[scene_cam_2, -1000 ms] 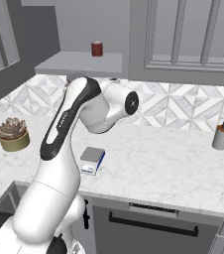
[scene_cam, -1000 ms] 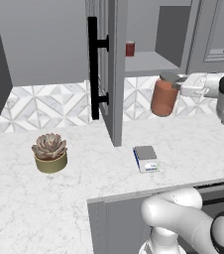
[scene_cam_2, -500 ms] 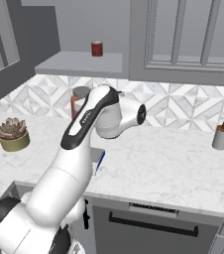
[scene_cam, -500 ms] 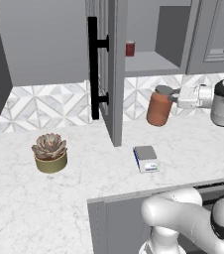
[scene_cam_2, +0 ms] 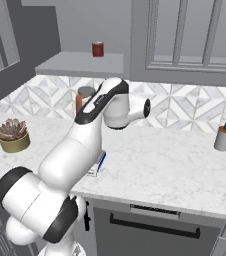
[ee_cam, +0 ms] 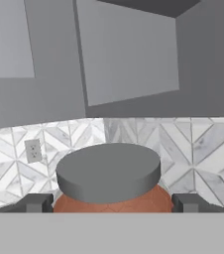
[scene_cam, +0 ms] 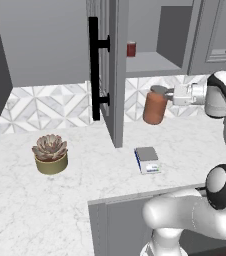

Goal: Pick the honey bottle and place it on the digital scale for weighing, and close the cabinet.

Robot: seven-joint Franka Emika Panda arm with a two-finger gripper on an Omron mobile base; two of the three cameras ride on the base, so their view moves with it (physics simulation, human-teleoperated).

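The honey bottle (scene_cam: 155,106) is up in the air, clear of the counter (scene_cam: 85,200), just right of the open cabinet (scene_cam: 116,70) door and in front of the tiled backsplash. It's close to upright, leaning a bit, lid on top. Your tool (scene_cam: 171,96) comes in from the right, roughly level, and in the hand view a finger (ee_cam: 35,203) sits tight against each flank just under the grey lid, so I'd call it spread wide and clamped on the bottle.

What matters next: the digital scale (scene_cam: 147,159) lies flat on the counter below the bottle and nearer the front edge, so you want to go down and toward yourself. Looks like free air all the way.

Mind the door edge: it hangs just left of the bottle and near the scale's back left corner. The potted succulent (scene_cam: 50,154) is well off to the left, the small dark red jar (scene_cam: 131,49) up on the shelf, both out of your way.
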